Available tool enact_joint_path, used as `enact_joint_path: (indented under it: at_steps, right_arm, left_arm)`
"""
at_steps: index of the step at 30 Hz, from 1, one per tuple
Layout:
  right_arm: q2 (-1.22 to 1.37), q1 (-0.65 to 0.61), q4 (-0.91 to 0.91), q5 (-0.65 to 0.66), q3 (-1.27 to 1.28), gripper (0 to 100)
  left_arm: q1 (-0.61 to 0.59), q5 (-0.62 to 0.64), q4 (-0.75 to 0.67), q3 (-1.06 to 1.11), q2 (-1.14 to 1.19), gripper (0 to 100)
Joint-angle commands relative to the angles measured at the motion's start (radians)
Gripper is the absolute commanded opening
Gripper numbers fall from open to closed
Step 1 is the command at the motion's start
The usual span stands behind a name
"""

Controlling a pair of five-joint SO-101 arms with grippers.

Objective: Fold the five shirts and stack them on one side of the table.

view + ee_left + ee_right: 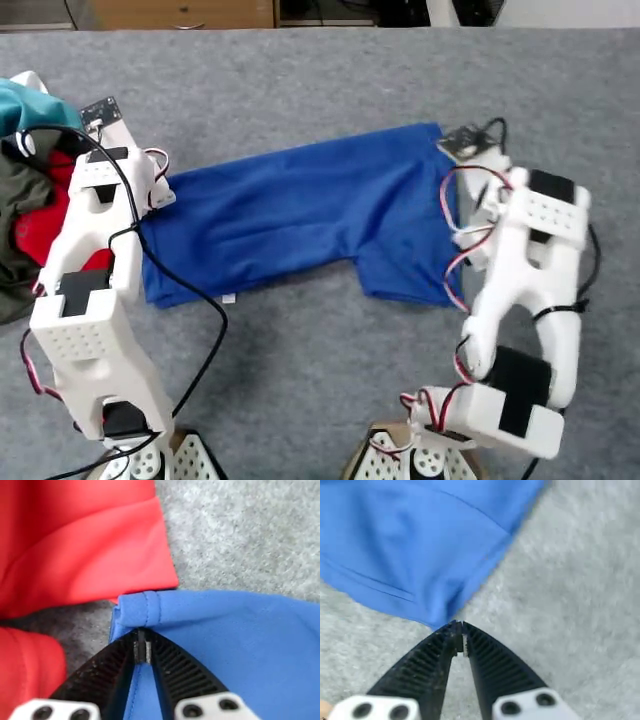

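On the left, other shirts (pixel 25 190) wait in a heap. The left hand (pixel 141 650) is pinched shut on one end of the blue shirt (pixel 300 215), spread across the grey worktop (pixel 300 380). The right hand (pixel 459 639) hovers shut and empty just off the other end, probably so both can fold it together

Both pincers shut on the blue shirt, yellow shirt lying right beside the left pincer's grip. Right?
Not quite. Beside the grip of the left pincer lies a red shirt, not a yellow one; the left wrist view shows it. The rest holds only in part: that pincer is shut on the blue shirt, but the right pincer is shut on nothing.
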Motion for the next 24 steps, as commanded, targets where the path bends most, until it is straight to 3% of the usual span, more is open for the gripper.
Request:
enact_joint_path:
  at_steps: [1,10,16,24]
  right_arm:
    - [-0.045,-0.088,-0.043,-0.038,0.058,0.3]
    - [-0.036,-0.022,-0.222,-0.034,0.223,0.3]
    - [0.111,0.042,-0.295,0.000,0.214,0.3]
    - [0.188,0.104,-0.190,-0.006,0.059,0.2]
  left_arm:
    - [0.018,-0.003,-0.006,-0.034,-0.001,2]
    - [0.023,-0.009,-0.006,-0.035,-0.001,2]
    - [0.023,-0.011,-0.006,-0.035,-0.001,2]
    - [0.023,-0.012,-0.006,-0.034,-0.001,2]
